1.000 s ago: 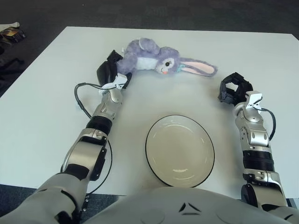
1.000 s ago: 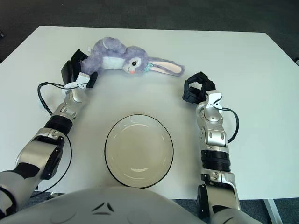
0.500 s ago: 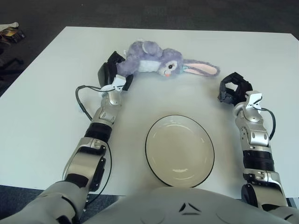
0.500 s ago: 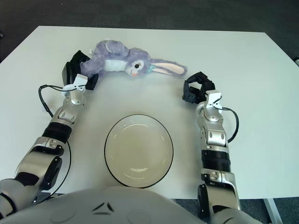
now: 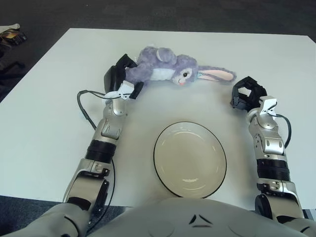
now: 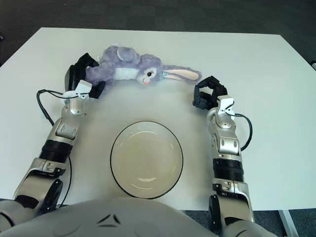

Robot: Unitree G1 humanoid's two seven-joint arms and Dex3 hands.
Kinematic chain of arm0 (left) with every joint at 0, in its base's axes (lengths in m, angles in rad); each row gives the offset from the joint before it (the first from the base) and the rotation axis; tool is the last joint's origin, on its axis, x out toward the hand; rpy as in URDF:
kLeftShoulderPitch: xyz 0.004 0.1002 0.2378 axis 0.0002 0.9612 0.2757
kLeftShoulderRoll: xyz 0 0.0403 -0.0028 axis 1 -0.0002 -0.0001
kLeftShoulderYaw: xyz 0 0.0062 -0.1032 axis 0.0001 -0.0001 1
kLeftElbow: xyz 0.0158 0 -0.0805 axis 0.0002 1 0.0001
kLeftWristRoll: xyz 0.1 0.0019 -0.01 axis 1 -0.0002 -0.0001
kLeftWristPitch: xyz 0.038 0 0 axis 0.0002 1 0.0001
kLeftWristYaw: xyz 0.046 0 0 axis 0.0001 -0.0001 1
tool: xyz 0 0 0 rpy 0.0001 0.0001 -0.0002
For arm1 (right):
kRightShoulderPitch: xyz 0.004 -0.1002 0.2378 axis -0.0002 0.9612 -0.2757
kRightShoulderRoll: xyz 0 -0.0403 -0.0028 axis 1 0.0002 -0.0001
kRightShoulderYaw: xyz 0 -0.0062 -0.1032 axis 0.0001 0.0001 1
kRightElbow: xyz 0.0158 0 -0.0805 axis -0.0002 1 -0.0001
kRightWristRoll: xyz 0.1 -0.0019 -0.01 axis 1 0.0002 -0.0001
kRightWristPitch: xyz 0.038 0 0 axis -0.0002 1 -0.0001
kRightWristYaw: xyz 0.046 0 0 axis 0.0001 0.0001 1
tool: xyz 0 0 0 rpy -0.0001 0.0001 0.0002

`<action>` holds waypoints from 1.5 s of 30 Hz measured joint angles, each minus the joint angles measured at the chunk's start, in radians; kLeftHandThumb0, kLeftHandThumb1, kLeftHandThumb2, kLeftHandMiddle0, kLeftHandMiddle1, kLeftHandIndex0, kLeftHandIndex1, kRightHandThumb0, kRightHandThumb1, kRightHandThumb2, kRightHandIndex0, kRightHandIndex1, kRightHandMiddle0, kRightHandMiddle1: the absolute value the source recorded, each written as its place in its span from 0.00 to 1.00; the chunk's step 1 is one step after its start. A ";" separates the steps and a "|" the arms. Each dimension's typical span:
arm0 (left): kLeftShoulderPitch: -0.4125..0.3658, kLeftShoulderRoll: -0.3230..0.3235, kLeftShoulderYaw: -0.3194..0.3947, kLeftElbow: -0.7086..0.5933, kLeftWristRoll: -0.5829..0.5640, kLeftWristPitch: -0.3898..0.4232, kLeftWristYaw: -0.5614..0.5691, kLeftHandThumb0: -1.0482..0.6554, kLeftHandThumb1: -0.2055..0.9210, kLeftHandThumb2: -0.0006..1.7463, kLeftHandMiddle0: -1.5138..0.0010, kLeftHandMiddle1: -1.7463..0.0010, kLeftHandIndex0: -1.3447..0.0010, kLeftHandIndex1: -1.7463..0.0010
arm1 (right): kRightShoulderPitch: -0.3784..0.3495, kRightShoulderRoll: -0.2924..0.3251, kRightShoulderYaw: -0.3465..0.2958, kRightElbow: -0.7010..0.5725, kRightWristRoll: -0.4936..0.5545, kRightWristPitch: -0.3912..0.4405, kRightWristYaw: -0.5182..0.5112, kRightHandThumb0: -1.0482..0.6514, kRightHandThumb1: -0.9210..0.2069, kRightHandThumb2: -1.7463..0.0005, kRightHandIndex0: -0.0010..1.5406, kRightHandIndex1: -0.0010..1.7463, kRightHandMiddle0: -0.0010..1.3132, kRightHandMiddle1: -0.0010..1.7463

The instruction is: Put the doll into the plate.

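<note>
Gripping the soft, light doll (image 5: 168, 69) by its rear, upper left, left hand (image 5: 121, 79) clenches; ears flop; plate (image 5: 190, 159) empty.

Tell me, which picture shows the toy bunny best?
The right eye view, marginally: the doll sits nearer the picture's middle, its rear gripped by the left hand. The left eye view shows the same doll, plate and idle right hand.

- I see a white table (image 5: 59, 98) filling most of my view, dark floor (image 5: 148, 12) beyond its far edge.
- A round cream plate (image 5: 190, 159) with a dark rim sits flat on it, near the front edge.
- The purple bunny doll (image 5: 170, 69) shows further back; whether it touches the tabletop, I cannot tell.
</note>
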State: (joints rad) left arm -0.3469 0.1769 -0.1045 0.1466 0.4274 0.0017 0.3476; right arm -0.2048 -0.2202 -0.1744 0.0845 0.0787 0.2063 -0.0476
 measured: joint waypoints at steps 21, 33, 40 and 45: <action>0.027 0.080 0.000 -0.181 -0.054 0.169 -0.355 0.61 0.08 0.96 0.35 0.11 0.41 0.08 | 0.000 0.000 0.005 0.000 -0.003 -0.001 -0.004 0.35 0.44 0.32 0.75 1.00 0.40 1.00; -0.075 0.177 0.039 -0.140 -0.216 0.237 -0.636 0.61 0.09 0.95 0.37 0.05 0.38 0.16 | 0.001 0.000 0.008 0.001 -0.022 -0.007 -0.008 0.36 0.43 0.33 0.75 1.00 0.39 1.00; -0.148 0.193 0.087 -0.078 -0.368 0.370 -0.784 0.61 0.12 0.95 0.40 0.04 0.42 0.10 | 0.001 -0.001 0.011 0.003 -0.028 -0.012 -0.003 0.36 0.42 0.34 0.75 1.00 0.39 1.00; -0.220 0.211 0.106 -0.053 -0.448 0.531 -0.863 0.61 0.14 0.93 0.40 0.14 0.45 0.02 | 0.001 -0.003 0.012 0.003 -0.032 -0.013 -0.001 0.36 0.42 0.34 0.75 1.00 0.39 1.00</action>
State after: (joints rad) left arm -0.5674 0.3880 0.0012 0.0936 -0.0202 0.5322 -0.5150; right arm -0.2040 -0.2230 -0.1619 0.0875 0.0469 0.1931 -0.0483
